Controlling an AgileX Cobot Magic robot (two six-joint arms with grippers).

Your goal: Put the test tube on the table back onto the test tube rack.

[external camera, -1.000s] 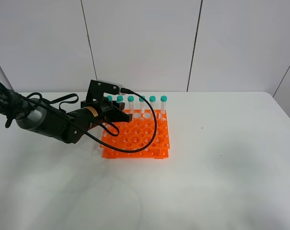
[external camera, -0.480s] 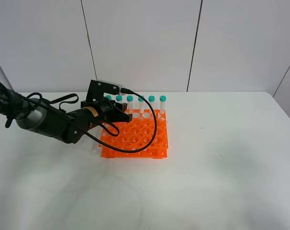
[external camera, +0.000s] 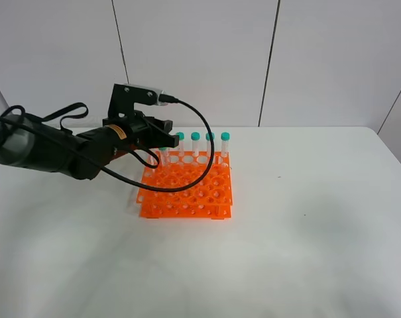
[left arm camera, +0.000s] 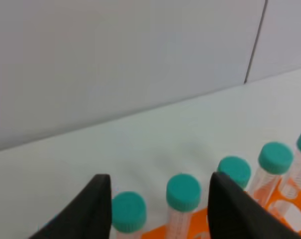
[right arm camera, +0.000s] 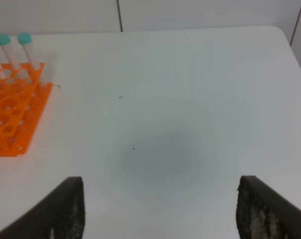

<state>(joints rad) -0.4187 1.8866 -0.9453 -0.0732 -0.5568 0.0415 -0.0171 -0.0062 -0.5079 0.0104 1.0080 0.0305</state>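
Raised, left end effector hides capped tubes in rack.

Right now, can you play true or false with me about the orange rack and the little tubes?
1. The rack is orange. True.
2. The tubes have red caps. False, the caps are teal-green.
3. The tubes stand along the rack's far edge. True.
4. The left gripper has its jaws shut tight on a tube. False, the jaws stand apart above the caps.
5. The right gripper holds a tube. False, nothing is between its open jaws; only bare table lies below.
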